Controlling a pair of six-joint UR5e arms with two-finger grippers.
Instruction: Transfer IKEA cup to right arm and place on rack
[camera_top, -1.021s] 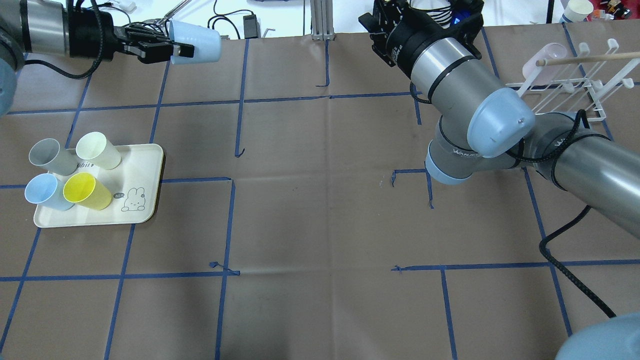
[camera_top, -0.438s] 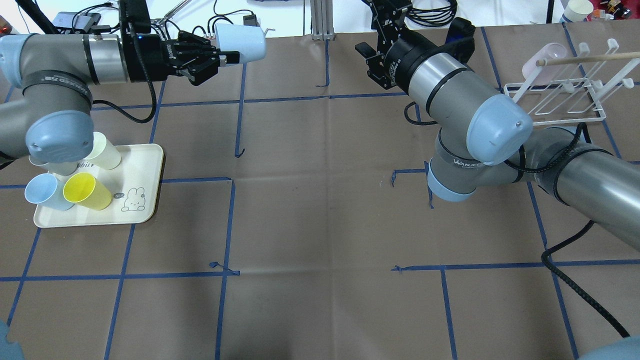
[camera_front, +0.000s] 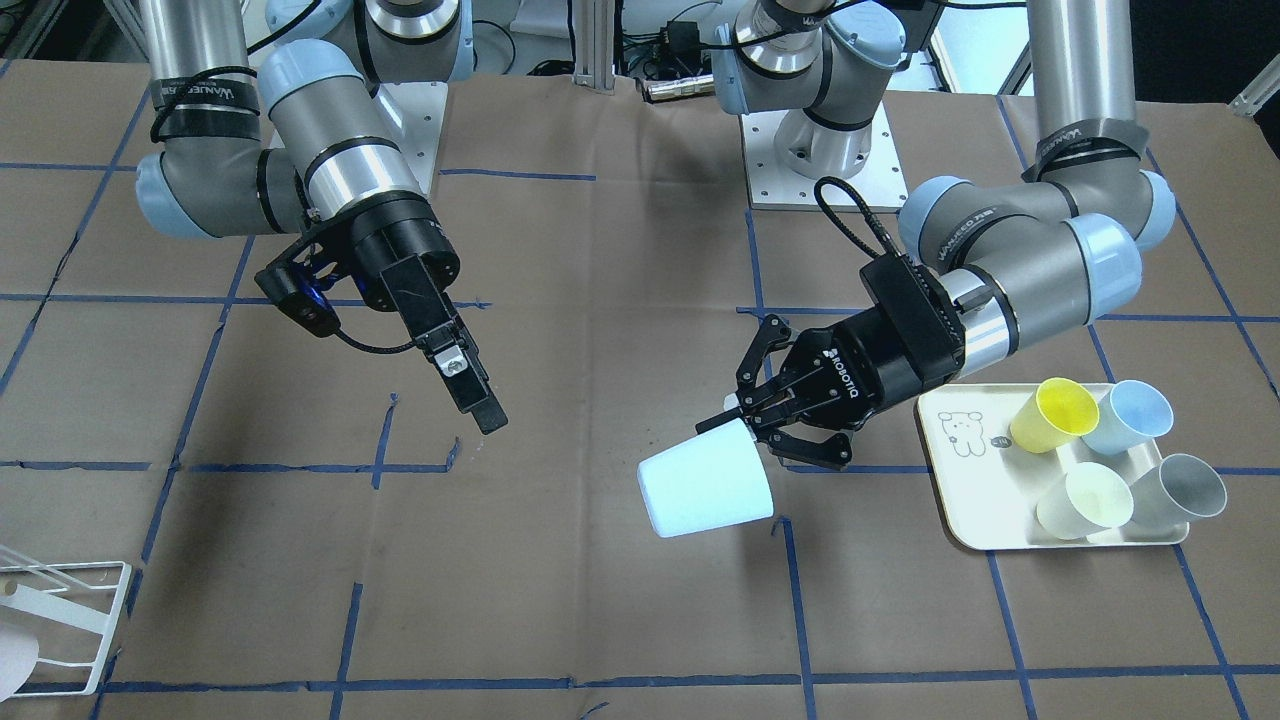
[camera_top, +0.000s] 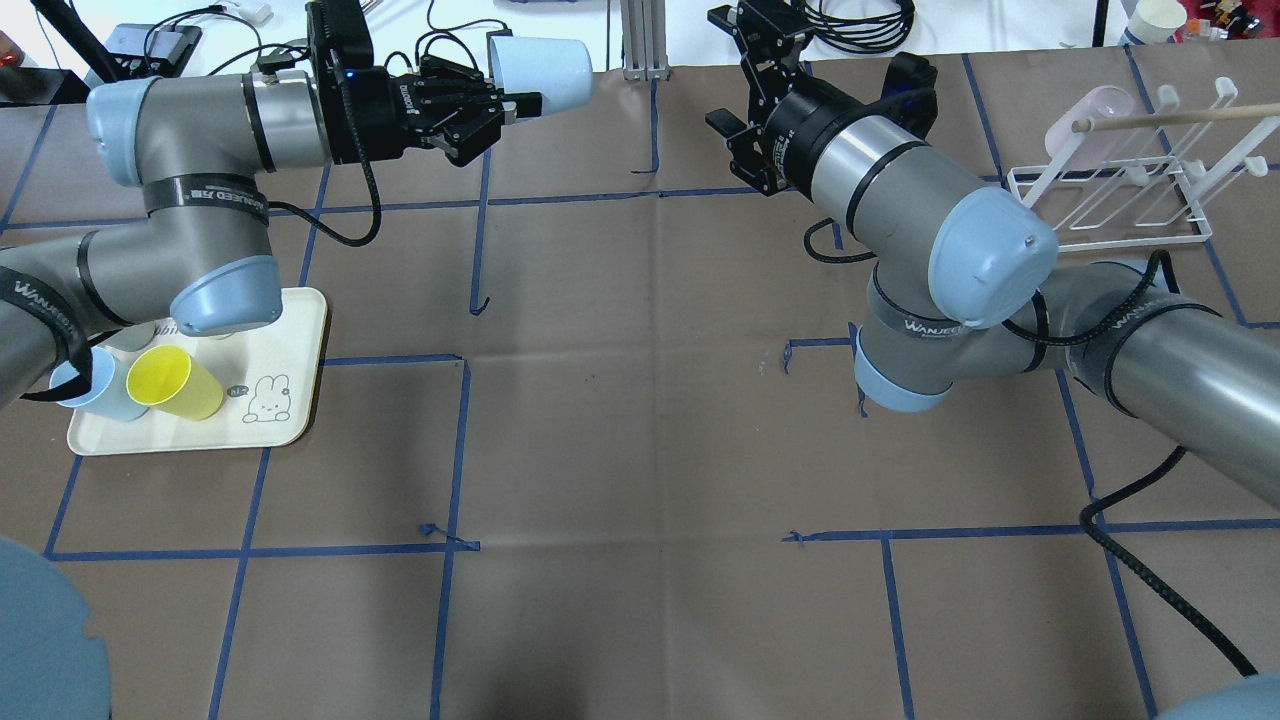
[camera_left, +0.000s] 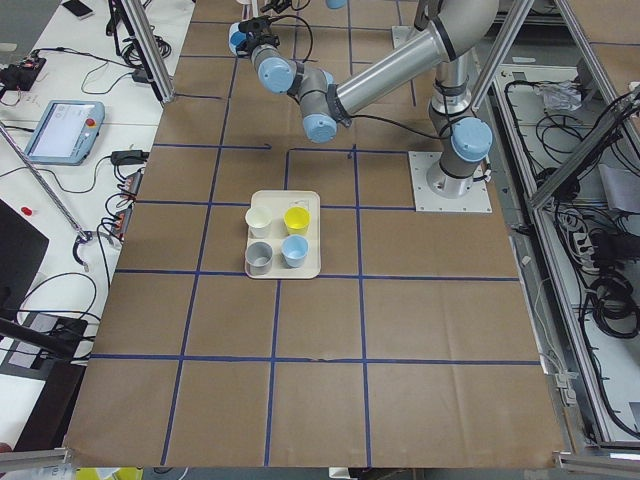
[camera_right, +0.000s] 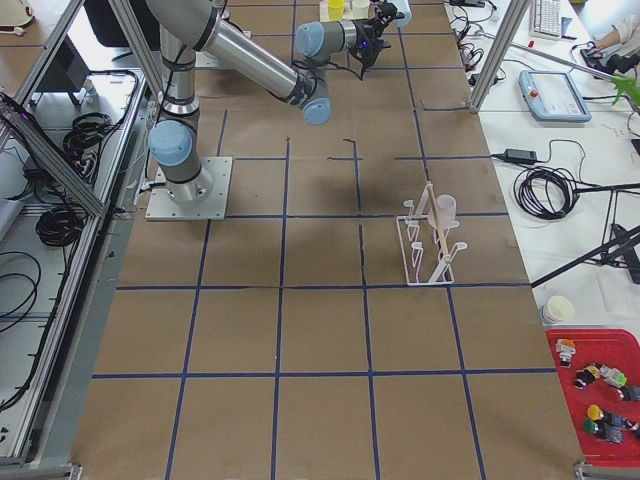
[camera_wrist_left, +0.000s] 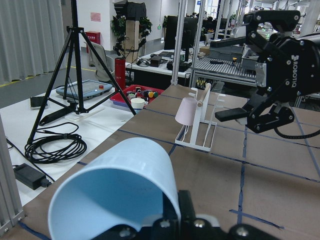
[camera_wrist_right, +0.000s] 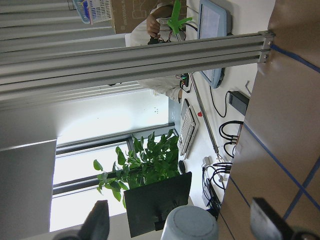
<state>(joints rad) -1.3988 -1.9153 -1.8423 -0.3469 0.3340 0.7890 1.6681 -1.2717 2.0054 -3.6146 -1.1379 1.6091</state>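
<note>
Near the tabletop's left edge I see the cream tray (camera_top: 300, 330). At the far edge my left gripper (camera_top: 515, 105) pinches the blue cup (camera_top: 545, 70) by its rim, and the front view reads ROBOTIQ on it. My right gripper (camera_top: 722, 70) gapes, apart. The rack (camera_top: 1110, 235), in the far-right corner, carries a pink cup (camera_top: 1085, 120).

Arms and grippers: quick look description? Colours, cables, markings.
Both the left arm and the right arm are silver-grey tubes with light-blue joint caps, black wrists and black bands lettered in white. Black cables run along each. The left gripper and the right gripper are black two-finger linkage types marked ROBOTIQ in white.
</note>
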